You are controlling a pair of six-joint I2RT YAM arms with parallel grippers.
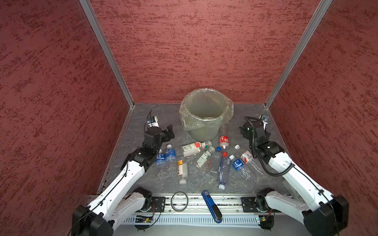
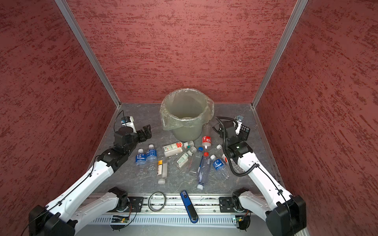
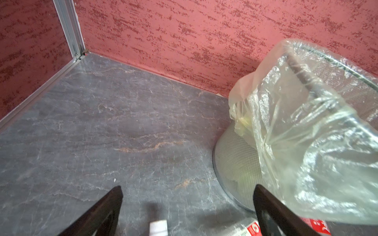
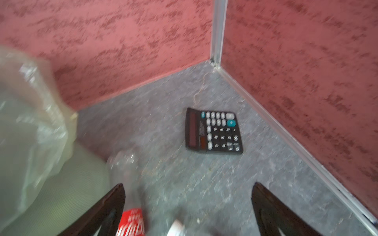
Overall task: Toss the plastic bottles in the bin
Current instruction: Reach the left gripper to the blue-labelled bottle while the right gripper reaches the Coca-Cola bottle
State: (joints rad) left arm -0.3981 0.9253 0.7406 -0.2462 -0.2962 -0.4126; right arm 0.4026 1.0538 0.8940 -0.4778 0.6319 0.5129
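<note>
Lying scattered on the grey bench, the plastic bottles are found in front of the bin, which is stood upright near the back wall; 1 red-labelled bottle is set just beside its base. The jaws of the left arm and of the right arm are seen apart and empty.
</note>
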